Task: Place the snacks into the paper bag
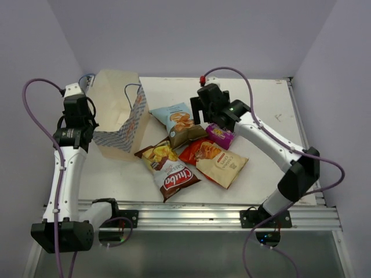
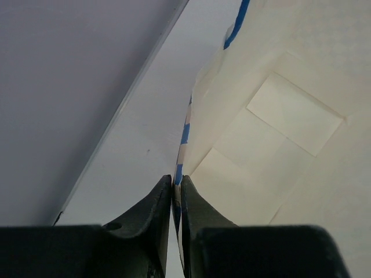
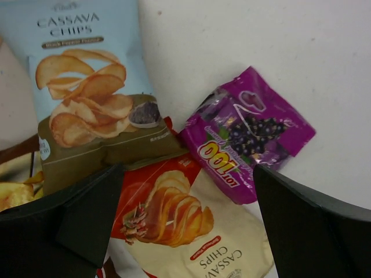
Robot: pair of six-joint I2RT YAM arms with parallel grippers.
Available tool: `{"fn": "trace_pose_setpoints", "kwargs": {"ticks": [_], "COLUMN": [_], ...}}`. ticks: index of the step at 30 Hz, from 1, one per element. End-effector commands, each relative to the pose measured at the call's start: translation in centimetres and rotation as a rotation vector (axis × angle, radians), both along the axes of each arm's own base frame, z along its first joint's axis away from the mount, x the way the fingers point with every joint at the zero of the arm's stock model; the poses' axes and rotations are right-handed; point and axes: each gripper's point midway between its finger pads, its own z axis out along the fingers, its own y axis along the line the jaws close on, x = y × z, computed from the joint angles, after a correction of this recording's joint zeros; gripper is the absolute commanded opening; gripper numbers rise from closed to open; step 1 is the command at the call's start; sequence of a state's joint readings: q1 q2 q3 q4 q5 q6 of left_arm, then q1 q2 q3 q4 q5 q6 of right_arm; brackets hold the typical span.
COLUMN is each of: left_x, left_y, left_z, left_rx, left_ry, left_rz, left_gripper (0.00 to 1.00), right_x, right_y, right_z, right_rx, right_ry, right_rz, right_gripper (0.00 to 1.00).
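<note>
Top external view: a boxy paper bag (image 1: 113,98) with a blue-and-white zigzag outside and plain cream inside sits at about 10 o'clock on the white table (image 1: 266,110), its mouth open so the cream lining shows. The left gripper (image 1: 88,128) is at the bag's 9 o'clock wall. In the left wrist view its two dark fingers (image 2: 159,211) are pinched almost together with the bag's thin patterned edge (image 2: 181,145) caught between them. The four snacks lie outside the bag in a loose cluster near the table's middle. A light blue crinkly chip bag (image 1: 178,121) is closest to the paper bag's mouth. A brown-and-dark-red chip bag with white lettering (image 1: 168,168) lies at its 7 o'clock, and a red-and-cream chip bag (image 1: 215,162) at its 5 o'clock. A small purple packet (image 1: 221,136) lies at its 3 o'clock, touching the red-and-cream bag's upper edge. The right gripper (image 1: 207,116) hangs over the gap between the light blue bag and the purple packet. In the right wrist view its jaws are spread wide and grip nothing, with the light blue bag (image 3: 87,69) at 11 o'clock, the purple packet (image 3: 249,133) at 2 o'clock and the red-and-cream bag (image 3: 191,231) at 6 o'clock between the fingers (image 3: 87,220).
</note>
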State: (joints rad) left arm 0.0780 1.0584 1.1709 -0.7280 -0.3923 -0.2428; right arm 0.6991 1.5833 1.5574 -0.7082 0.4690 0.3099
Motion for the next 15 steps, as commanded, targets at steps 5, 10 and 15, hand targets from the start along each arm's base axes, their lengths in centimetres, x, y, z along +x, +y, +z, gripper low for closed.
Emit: {"fn": "trace_pose_setpoints", "kwargs": {"ticks": [5, 10, 15], "left_x": [0.6, 0.6, 0.4], "left_y": [-0.9, -2.4, -3.2], "left_z": [2.5, 1.2, 0.5], "left_rx": [-0.045, -0.129, -0.181], "left_ry": [-0.102, -0.098, -0.093], "left_rz": [-0.032, -0.064, -0.077], "left_gripper": [0.00, 0.00, 0.00], "right_x": [0.6, 3.2, 5.0], "right_y": [5.1, 6.5, 7.3], "right_z": [-5.3, -6.0, -8.5], "right_rx": [0.044, 0.008, -0.033], "right_ry": [0.167, 0.150, 0.168], "right_rz": [0.173, 0.169, 0.151], "right_gripper": [0.99, 0.99, 0.99]}}
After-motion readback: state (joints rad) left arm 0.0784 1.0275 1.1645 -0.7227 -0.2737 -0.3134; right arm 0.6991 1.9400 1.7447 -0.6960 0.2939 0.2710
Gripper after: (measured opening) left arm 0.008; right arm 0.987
